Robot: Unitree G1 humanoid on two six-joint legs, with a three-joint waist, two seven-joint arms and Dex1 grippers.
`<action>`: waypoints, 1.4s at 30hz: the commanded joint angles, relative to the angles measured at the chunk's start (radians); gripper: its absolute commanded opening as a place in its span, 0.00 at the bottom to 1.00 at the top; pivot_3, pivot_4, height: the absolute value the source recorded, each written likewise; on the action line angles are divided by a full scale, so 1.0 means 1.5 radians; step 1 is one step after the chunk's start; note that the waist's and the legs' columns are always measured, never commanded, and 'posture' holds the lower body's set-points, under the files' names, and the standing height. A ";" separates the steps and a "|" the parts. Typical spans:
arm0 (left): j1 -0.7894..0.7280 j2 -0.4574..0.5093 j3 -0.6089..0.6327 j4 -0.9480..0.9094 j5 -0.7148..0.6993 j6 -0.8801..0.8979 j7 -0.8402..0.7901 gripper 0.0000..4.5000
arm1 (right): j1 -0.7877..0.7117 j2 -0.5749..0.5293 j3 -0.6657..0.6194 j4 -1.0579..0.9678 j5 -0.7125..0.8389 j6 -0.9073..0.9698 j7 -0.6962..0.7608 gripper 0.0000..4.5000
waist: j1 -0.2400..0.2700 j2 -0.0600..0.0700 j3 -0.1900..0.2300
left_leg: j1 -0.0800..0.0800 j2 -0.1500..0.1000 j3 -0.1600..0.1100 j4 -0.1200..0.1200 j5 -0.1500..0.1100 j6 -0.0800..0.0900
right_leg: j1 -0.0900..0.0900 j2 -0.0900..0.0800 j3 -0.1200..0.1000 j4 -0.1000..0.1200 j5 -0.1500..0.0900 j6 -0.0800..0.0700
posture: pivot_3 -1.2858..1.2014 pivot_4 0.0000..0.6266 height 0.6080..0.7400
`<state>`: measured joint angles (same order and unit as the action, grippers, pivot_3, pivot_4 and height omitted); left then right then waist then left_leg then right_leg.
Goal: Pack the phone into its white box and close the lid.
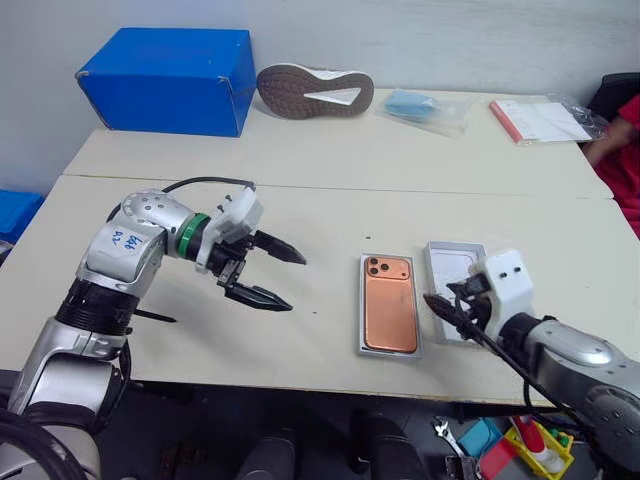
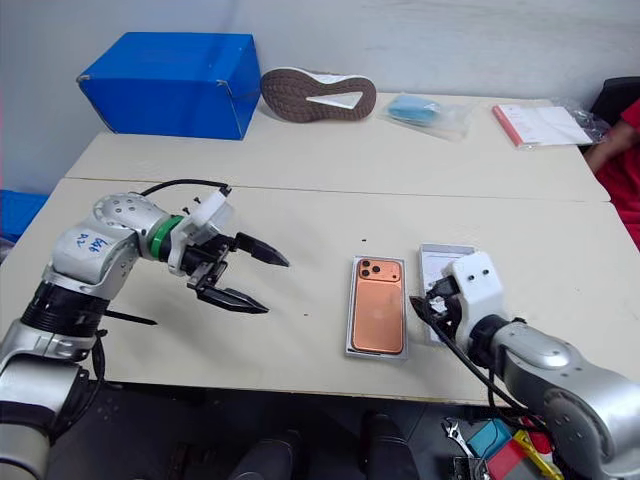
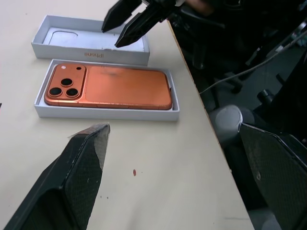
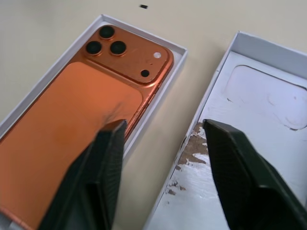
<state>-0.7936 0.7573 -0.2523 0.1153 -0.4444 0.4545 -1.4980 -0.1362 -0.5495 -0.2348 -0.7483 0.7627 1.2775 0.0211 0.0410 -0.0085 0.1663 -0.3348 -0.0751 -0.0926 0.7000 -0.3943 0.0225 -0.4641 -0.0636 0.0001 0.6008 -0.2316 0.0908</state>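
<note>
Both jaws were open, empty: left gripper [image 1: 275,277] wide, right gripper [image 4: 163,158] partway. One phone [image 1: 389,307] in box [image 4: 178,60]; lid [image 1: 449,262] half-hidden by my right.

Bare surface [image 1: 320,330] lies open between the left end effector [image 1: 270,275] and the white box [image 1: 362,330]; the lid [image 1: 440,262] crowds its far side.

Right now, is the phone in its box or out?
In. The phone lies camera side up inside the white box, walls on all sides. The lid sits beside it, not on.
</note>
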 commanded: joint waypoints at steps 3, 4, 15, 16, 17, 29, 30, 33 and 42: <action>0.000 -0.011 0.015 -0.026 0.021 -0.023 0.014 1.00 | -0.043 0.046 0.034 0.049 -0.058 0.002 -0.042 0.57 | -0.002 0.000 0.000 | 0.000 0.000 0.000 0.000 0.000 0.000 | 0.000 0.000 0.000 0.000 0.000 0.000 | 0.52 0.24 1.00; 0.000 -0.011 0.017 -0.027 0.022 -0.022 0.016 1.00 | -0.050 0.053 0.040 0.059 -0.066 -0.001 -0.045 0.57 | -0.005 0.000 0.000 | 0.000 0.000 0.000 0.000 0.000 0.000 | 0.000 0.000 0.000 0.000 0.000 0.000 | 0.52 0.24 1.00; 0.007 -0.010 0.022 -0.022 0.037 -0.029 0.022 1.00 | -0.069 0.085 0.062 0.093 -0.137 -0.009 -0.035 0.22 | -0.014 0.001 0.000 | 0.000 0.000 0.000 0.000 0.000 0.000 | -0.001 0.000 0.000 0.000 0.000 0.000 | 0.52 0.24 1.00; 0.009 -0.009 0.023 -0.024 0.038 -0.029 0.023 1.00 | -0.067 0.085 0.063 0.090 -0.140 -0.008 -0.032 0.15 | -0.014 0.001 0.000 | 0.000 0.000 0.000 0.000 0.000 0.000 | -0.001 0.000 0.000 0.000 0.000 0.000 | 0.52 0.24 1.00; 0.011 -0.010 0.023 -0.023 0.040 -0.030 0.024 1.00 | -0.067 0.087 0.064 0.088 -0.143 -0.007 -0.032 0.08 | -0.014 0.001 0.000 | 0.000 0.000 0.000 0.000 0.000 0.000 | -0.001 0.000 0.000 0.000 0.000 0.000 | 0.52 0.24 1.00; 0.048 -0.010 0.022 -0.015 0.062 -0.057 0.025 1.00 | -0.116 0.122 -0.019 0.000 -0.116 0.068 -0.016 0.01 | -0.013 0.001 0.000 | 0.000 0.000 0.000 0.000 0.000 0.000 | -0.001 0.000 0.000 0.000 0.000 0.000 | 0.52 0.24 1.00; 0.050 -0.010 0.022 -0.010 0.064 -0.060 0.025 1.00 | -0.145 0.155 -0.056 -0.014 -0.078 0.098 -0.005 0.01 | -0.013 0.001 0.000 | 0.000 0.000 0.000 0.000 0.000 0.000 | -0.001 0.000 0.000 0.001 0.000 0.000 | 0.52 0.24 1.00; 0.058 -0.011 0.021 0.003 0.074 -0.074 0.026 1.00 | -0.224 0.262 -0.164 -0.027 0.025 0.194 0.032 0.01 | -0.018 0.002 0.000 | 0.000 0.000 0.000 0.000 0.000 0.000 | -0.001 0.001 0.000 0.001 0.000 0.000 | 0.52 0.24 1.00; 0.075 -0.004 0.033 0.023 0.091 -0.092 0.038 1.00 | -0.286 0.433 -0.248 0.130 0.344 0.225 -0.080 0.01 | -0.029 0.004 0.001 | 0.000 -0.001 0.000 -0.001 0.000 0.000 | -0.001 0.000 0.000 0.002 0.000 0.000 | 0.52 0.24 1.00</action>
<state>-0.6867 0.7377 -0.2327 0.1653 -0.3088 0.3260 -1.4447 -0.5452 0.0792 -0.5996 -0.5779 1.1743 1.6093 -0.0534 -0.0027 -0.0032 0.1673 -0.3347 -0.0759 -0.0928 0.6985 -0.3943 0.0229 -0.4661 -0.0637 0.0005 0.6035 -0.2316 0.0907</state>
